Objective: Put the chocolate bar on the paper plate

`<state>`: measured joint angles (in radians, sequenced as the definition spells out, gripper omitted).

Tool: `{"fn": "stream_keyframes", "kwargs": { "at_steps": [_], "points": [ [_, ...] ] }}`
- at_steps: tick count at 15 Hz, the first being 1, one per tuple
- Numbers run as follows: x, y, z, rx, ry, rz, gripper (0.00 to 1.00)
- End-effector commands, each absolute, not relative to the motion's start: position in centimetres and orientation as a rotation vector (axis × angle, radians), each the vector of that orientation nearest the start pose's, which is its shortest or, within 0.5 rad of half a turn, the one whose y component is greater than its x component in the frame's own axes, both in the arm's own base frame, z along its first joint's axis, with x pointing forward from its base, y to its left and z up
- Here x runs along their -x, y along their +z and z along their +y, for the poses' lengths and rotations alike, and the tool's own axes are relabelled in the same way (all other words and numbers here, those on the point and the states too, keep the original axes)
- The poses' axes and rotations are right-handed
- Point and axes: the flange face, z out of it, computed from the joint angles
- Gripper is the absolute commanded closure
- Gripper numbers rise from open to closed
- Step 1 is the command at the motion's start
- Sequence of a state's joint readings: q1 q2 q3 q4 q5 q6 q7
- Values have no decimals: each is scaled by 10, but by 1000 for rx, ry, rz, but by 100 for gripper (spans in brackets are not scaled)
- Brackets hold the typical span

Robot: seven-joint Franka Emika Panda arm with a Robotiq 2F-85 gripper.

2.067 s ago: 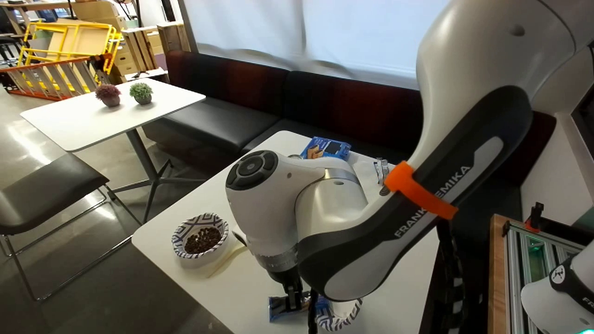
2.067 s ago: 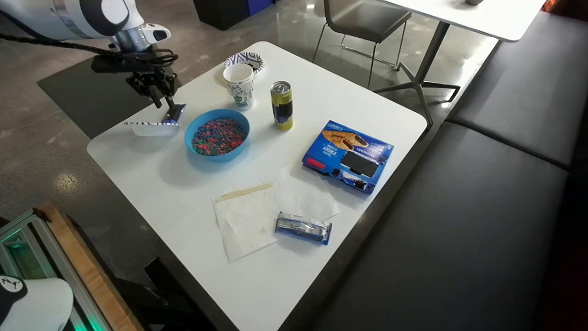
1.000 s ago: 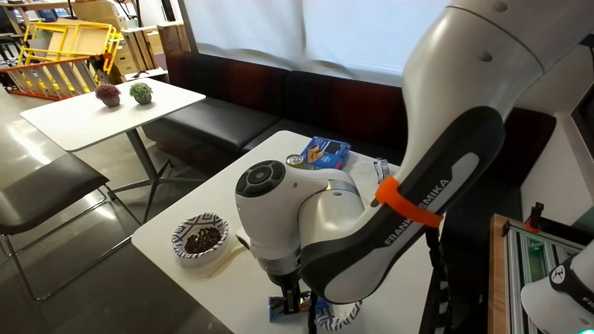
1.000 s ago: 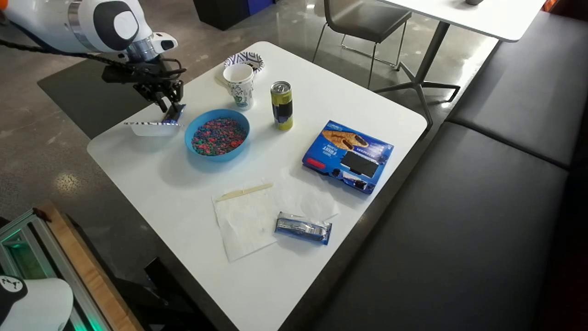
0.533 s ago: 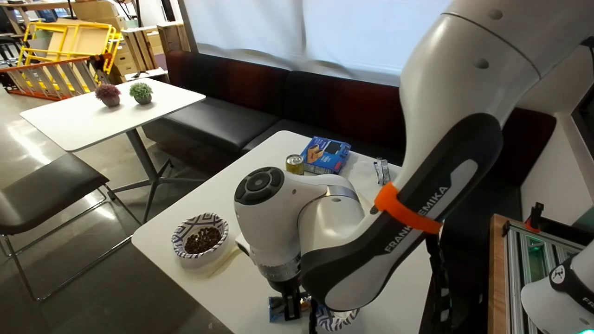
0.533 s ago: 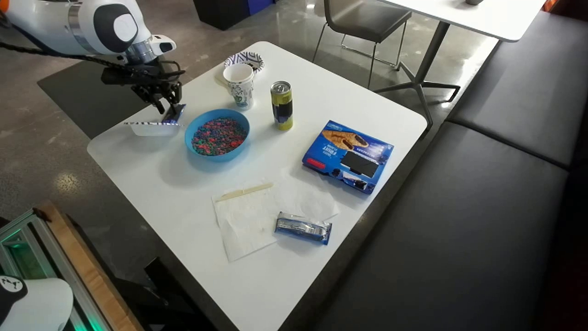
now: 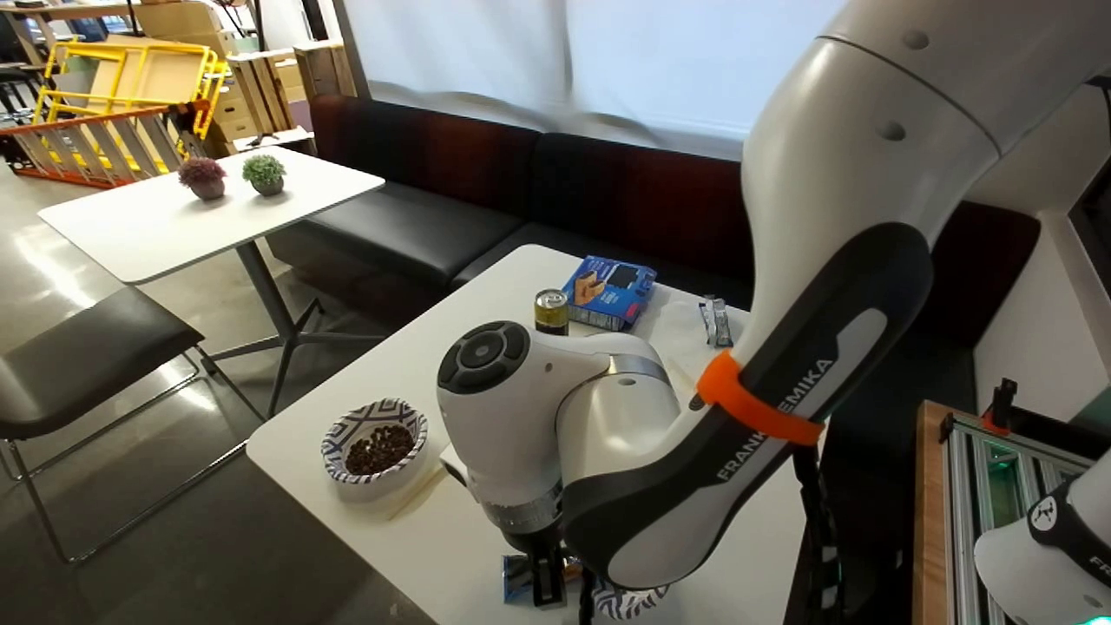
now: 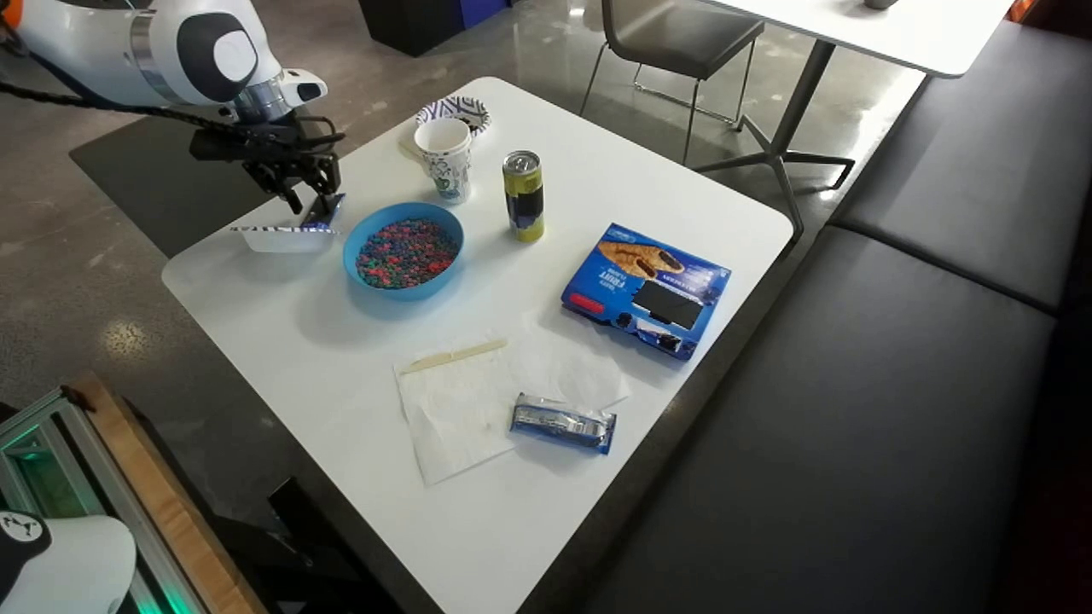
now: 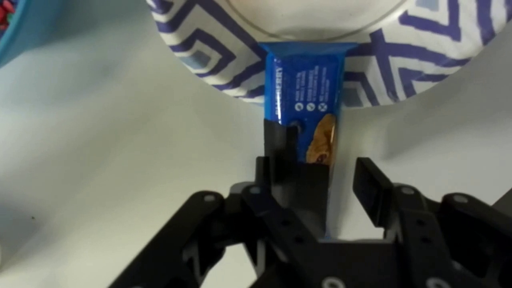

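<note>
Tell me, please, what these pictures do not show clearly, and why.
Wrist view: near end of the chocolate bar, behind the hand.
Wrist view: far side of the paper plate, most of the blue bowl, cut off by picture edges.
In an exterior view: base of the can and part of the paper plate, behind the arm.
In an exterior view: markings on the silver packet, too small.

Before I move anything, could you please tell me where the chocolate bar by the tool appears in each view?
Wrist view: chocolate bar, down the middle, partly behind the tool.
In an exterior view: chocolate bar, bottom centre, partly hidden.
In an exterior view: chocolate bar, upper left, under the tool.
Shared landmark: the paper plate, close to it in all three.
</note>
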<state>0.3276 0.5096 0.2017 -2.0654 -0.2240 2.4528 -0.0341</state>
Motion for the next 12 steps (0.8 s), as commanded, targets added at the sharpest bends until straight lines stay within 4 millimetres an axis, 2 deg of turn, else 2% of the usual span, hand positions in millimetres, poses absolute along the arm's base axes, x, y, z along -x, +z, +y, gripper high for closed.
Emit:
{"fn": "stream_keyframes", "kwargs": {
  "at_steps": [1, 4, 7, 8, 10, 11, 12],
  "points": [
    [-501, 168, 296, 2979, 135, -1163, 41],
    [-502, 164, 297, 2977, 126, -1196, 40],
    [-503, 162, 298, 2974, 118, -1206, 50],
    [-503, 162, 298, 2976, 114, -1207, 50],
    [-504, 161, 297, 2973, 110, -1205, 56],
    [-504, 161, 297, 2973, 107, -1205, 55],
    [-504, 161, 297, 2973, 105, -1205, 59]
  ]
}}
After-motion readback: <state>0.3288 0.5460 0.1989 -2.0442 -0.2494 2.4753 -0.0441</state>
